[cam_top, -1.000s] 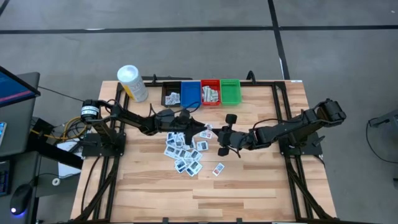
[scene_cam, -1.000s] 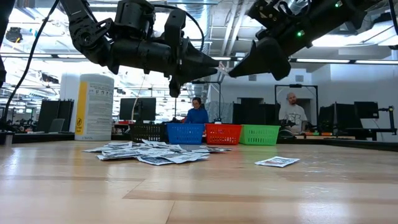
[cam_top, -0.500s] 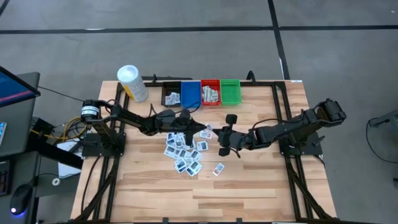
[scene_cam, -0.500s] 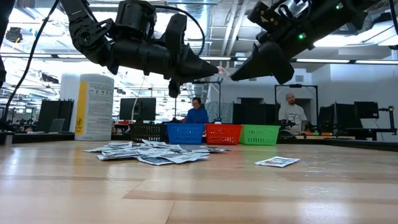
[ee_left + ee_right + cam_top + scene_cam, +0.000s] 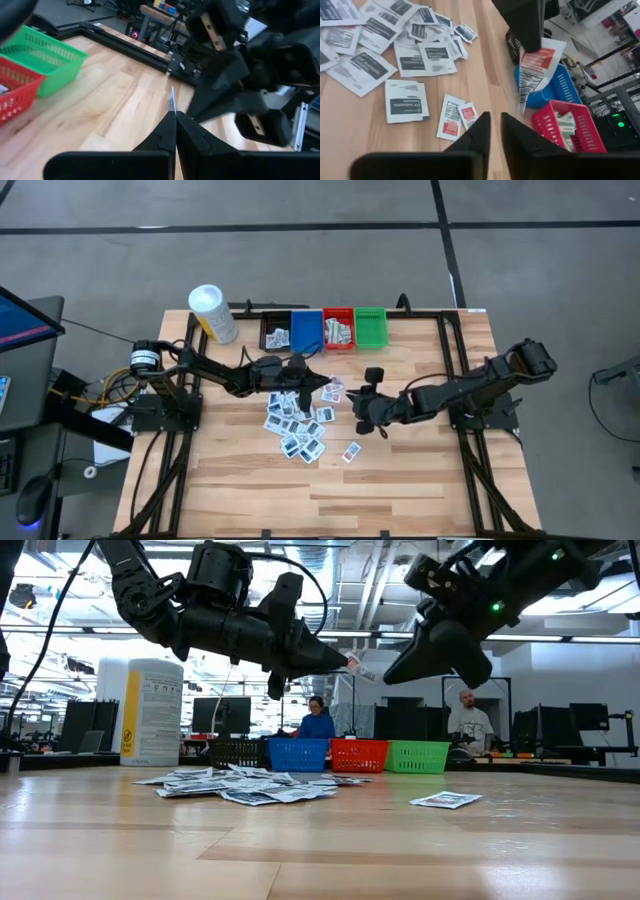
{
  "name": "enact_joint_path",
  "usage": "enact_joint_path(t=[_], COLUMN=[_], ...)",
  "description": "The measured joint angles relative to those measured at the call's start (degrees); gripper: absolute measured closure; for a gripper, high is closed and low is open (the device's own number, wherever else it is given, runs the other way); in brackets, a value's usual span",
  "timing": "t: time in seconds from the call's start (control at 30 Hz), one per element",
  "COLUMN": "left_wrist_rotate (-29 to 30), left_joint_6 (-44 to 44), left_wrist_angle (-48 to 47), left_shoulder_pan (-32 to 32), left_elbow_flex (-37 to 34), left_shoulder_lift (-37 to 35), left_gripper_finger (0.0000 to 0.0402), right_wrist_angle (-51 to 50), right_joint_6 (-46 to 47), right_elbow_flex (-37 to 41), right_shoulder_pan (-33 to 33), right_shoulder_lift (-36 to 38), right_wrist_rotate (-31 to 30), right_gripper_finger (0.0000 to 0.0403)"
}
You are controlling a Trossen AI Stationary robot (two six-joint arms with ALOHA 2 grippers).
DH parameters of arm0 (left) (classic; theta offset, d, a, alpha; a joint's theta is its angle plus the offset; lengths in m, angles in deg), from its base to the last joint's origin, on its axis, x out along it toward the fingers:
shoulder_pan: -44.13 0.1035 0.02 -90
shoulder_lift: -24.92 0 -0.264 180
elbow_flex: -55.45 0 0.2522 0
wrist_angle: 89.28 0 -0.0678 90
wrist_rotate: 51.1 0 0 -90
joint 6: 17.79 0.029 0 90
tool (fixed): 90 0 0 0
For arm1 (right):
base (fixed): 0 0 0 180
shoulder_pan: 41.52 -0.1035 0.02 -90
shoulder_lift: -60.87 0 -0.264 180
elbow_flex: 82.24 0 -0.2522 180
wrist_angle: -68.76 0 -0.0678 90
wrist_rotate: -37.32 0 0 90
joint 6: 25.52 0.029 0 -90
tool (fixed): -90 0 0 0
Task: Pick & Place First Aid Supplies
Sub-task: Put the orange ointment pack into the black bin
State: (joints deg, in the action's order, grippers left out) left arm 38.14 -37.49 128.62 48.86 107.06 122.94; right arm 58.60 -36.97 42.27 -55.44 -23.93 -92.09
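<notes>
One packet (image 5: 534, 67) in left pincer (image 5: 172, 114), seemingly red-marked

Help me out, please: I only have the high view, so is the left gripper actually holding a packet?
Observer: Yes. The right wrist view shows the left gripper shut on one packet, white with a red mark.
Operator: Is it lifted off the table?
Observer: The low view shows it in the air, well above the pile of packets.
Operator: And the right gripper?
Observer: Its own wrist view shows the right gripper with its fingers slightly apart and nothing between them.
</notes>
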Motion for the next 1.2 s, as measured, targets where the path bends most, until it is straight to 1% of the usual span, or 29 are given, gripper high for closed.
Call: enact_joint_path(t=[0.23, 0.33, 0.4, 0.43, 0.5, 0.57, 0.7, 0.77, 0.8, 0.9, 1.0, 1.03, 1.13, 1.2], left_wrist_rotate=[-0.52, -0.63, -0.28, 0.87, 4.87, 10.66, 25.0, 29.87, 30.9, 31.19, 31.15, 30.28, 23.12, 20.36], left_joint_6=[1.25, 1.68, 2.39, 3.18, 5.12, 7.82, 12.67, 13.41, 13.49, 13.46, 13.11, 12.49, 10.49, 10.22], left_wrist_angle=[-0.21, -0.62, -3.85, -6.2, -12.63, -18.82, -30.18, -34.79, -36.56, -40.9, -43.61, -44.19, -44.42, -44.35], left_shoulder_pan=[-0.08, 0.8, 1.93, 2.65, 3.83, 4.64, 6.47, 8.3, 9.5, 13.57, 17.79, 19.17, 22.83, 24.39], left_elbow_flex=[0.0, 0.0, -0.13, -0.13, -0.2, -0.19, -0.15, -0.15, -0.15, -0.15, -0.15, -0.15, -0.15, -0.15], left_shoulder_lift=[-0.02, -0.19, -1.56, -2.71, -6.21, -10.42, -19.05, -22.37, -23.55, -25.2, -24.36, -23.65, -20.93, -18.95], left_gripper_finger=[0.0399, 0.0398, 0.0398, 0.0399, 0.0399, 0.0398, 0.0398, 0.0398, 0.0398, 0.0397, 0.0398, 0.0398, 0.0396, 0.0396], right_wrist_angle=[-6.52, -9.79, -12.47, -14.03, -16.98, -19.47, -18.54, -18.09, -17.71, -15.17, -11.64, -10.39, -8.57, -8.21], right_joint_6=[5.84, 9.54, 12.5, 14.15, 16.91, 18.84, 20.29, 21.67, 22.38, 23.87, 24.18, 24.17, 24.16, 23.78], right_elbow_flex=[-0.11, -0.11, -0.11, -0.11, -0.11, -0.05, 2.35, 3.56, 4.15, 6.69, 8.74, 9.32, 10.22, 10.23], right_shoulder_pan=[-0.47, -0.75, -0.76, -0.75, -0.89, -1.4, -3.06, -3.79, -4.03, -4.47, -4.82, -4.89, -4.89, -4.87], right_shoulder_lift=[0.1, 0.1, 0.1, 0.1, 0.1, 0.1, 0.1, 0.08, 0.08, 0.06, 0.06, 0.06, 0.06, 0.06], right_wrist_rotate=[-5.73, -5.82, -5.69, -5.69, -5.7, -5.71, -5.62, -5.61, -5.64, -5.6, -5.49, -5.47, -5.04, -3.75], right_gripper_finger=[0.0292, 0.0272, 0.0265, 0.0263, 0.0263, 0.0265, 0.0273, 0.0276, 0.0278, 0.028, 0.0279, 0.028, 0.028, 0.0279])
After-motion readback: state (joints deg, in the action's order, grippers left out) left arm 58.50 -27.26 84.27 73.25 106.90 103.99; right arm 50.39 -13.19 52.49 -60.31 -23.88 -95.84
